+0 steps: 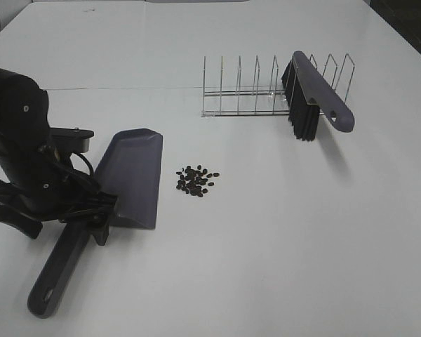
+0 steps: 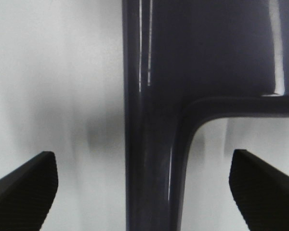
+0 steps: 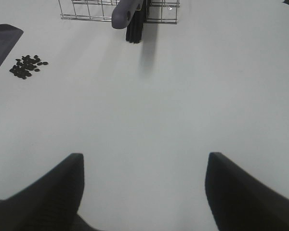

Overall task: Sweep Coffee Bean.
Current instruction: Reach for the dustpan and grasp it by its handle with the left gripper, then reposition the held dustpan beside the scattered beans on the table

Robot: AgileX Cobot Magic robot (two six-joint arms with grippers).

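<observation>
The coffee beans (image 1: 196,180) lie in a small dark pile on the white table, just right of the grey-purple dustpan (image 1: 133,175). They also show in the right wrist view (image 3: 27,66). My left gripper (image 1: 91,221) is low over the dustpan where handle meets pan. In the left wrist view it (image 2: 144,166) is open, with the handle (image 2: 151,144) between its fingers (image 2: 26,185) and not touching them. My right gripper (image 3: 144,159) is open and empty above bare table, out of the exterior view. The brush (image 1: 316,95) leans in a wire rack (image 1: 245,91).
The dustpan's long handle (image 1: 59,270) points toward the front left edge. The wire rack with the brush (image 3: 130,14) stands at the back right, behind the beans. The dustpan's corner (image 3: 0,41) shows at the edge of the right wrist view.
</observation>
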